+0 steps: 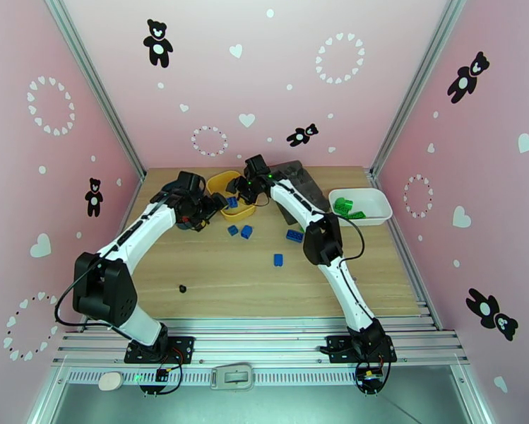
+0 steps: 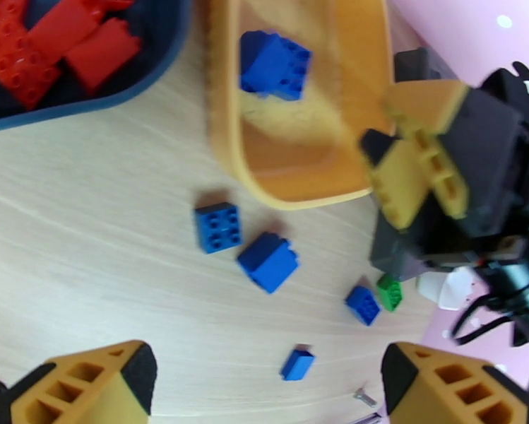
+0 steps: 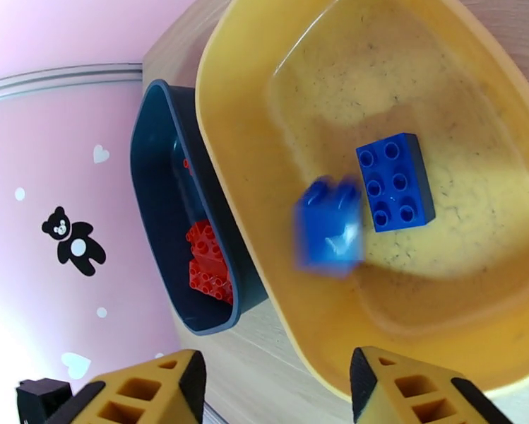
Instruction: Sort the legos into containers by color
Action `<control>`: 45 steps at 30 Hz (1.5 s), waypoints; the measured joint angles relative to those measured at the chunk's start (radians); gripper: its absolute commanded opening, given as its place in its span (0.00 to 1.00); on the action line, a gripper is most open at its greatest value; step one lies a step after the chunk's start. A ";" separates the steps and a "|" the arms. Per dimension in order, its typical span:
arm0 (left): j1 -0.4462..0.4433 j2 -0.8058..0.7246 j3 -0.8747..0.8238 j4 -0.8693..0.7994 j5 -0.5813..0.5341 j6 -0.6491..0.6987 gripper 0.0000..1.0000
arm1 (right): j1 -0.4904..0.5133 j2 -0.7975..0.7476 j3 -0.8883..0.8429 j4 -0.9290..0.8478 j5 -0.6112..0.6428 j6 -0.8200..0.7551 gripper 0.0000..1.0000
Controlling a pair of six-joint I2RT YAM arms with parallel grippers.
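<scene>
The right gripper (image 3: 275, 379) hangs over the yellow tray (image 3: 229, 100) at the table's far edge, jaws partly apart with nothing between them. Below it a blurred brick (image 3: 329, 231) shows beside a flat blue brick (image 3: 395, 181) on the tray floor. The blur suggests it is falling, though it may already be lying there. Just left of the yellow tray, the teal tray (image 3: 147, 178) holds red bricks (image 3: 207, 266). The white tray (image 1: 377, 196) at the right edge holds green bricks (image 1: 345, 206).

The unsorted pieces lie on the bare table (image 1: 215, 277), on the near side of the yellow tray. A square brick (image 2: 218, 227) and a tall brick (image 2: 268, 261) sit just beside each other. Farther right are a small blue brick (image 2: 363, 304) touching a green brick (image 2: 390, 291), and a last blue brick (image 2: 297, 364).

The left gripper (image 2: 268, 376) hovers above these with its jaws wide and empty. The square and tall bricks lie ahead of its fingertips, toward the yellow tray. The tall brick's edges sit askew to the line between the fingers, so a grasp would likely need a wrist turn.

The left arm is the nearer one to that pair. It reaches from the near left corner toward the far centre, wrist bent downward.
</scene>
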 measured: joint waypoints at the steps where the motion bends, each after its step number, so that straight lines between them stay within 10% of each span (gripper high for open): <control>1: -0.001 -0.006 -0.008 -0.012 -0.009 0.008 0.88 | 0.000 -0.007 -0.002 -0.020 0.005 -0.020 0.60; 26: -0.290 0.461 0.392 -0.203 -0.274 0.370 0.68 | -0.024 -0.936 -1.234 -0.205 0.266 -0.319 0.60; 45: -0.334 0.662 0.531 -0.232 -0.292 0.452 0.58 | -0.024 -1.082 -1.336 -0.235 0.277 -0.301 0.58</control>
